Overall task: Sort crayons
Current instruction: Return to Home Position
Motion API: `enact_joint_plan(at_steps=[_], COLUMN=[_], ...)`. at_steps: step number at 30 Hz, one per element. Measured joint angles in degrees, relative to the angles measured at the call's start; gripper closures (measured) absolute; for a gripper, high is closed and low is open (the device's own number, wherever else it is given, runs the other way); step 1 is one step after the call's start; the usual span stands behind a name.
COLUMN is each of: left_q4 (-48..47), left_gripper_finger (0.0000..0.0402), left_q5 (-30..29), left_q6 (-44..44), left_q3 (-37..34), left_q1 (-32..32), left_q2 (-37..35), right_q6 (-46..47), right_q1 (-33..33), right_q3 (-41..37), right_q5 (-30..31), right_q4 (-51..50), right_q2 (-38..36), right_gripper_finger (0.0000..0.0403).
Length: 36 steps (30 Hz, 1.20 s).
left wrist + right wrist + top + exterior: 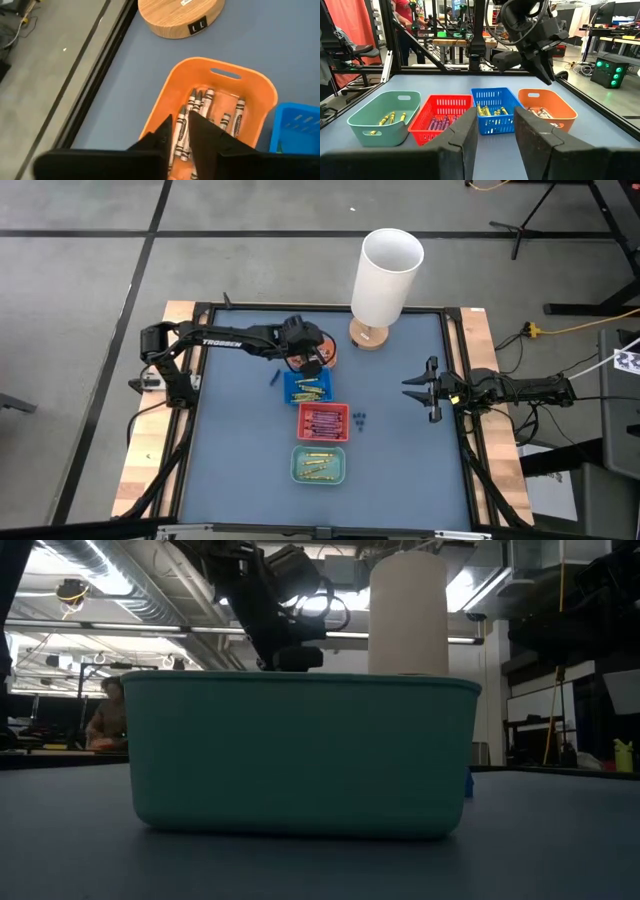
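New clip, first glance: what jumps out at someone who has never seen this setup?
A tall white cylinder on a wooden base towers at the table edge, top of the high view. Down the middle runs a column: orange bin, blue bin, red bin, teal bin, each holding crayons. The left claw hangs over the orange bin; the right claw waits open near the right edge.

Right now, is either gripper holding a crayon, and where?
Nothing held. Left gripper hangs empty over the orange bin; right gripper, open and empty, sits at the table's right.
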Motion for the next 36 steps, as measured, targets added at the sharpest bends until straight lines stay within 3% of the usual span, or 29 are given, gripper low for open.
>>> enact_joint_plan(at_steps=[4, 11, 24, 29, 36], left_q4=[-0.8, -2.9, -9.3, -5.5, 3.8], left_gripper_finger=[0.0395, 0.04, 0.0401, 0.0401, 0.0401], left_q5=[0.7, 11.0, 18.4, 18.9, 18.9], left_q6=[2.6, 3.5, 3.9, 3.9, -0.1], left_q3=[1.1, 1.4, 0.5, -8.1, -28.8], left_q1=[-0.4, -0.6, -0.5, -0.5, -0.5], left_q2=[-1.9, -11.4, -32.4, -41.2, -56.2], right_q6=[0.0, 0.0, 0.0, 0.0, 0.0], right_q1=[0.0, 0.0, 0.0, 0.0, 0.0], right_q3=[0.0, 0.0, 0.0, 0.0, 0.0], right_q5=[0.0, 0.0, 0.0, 0.0, 0.0], right_q4=[0.0, 0.0, 0.0, 0.0, 0.0], right_q2=[0.0, 0.0, 0.0, 0.0, 0.0], right_gripper_finger=[0.0279, 0.0279, 0.0278, 0.0278, 0.0278])
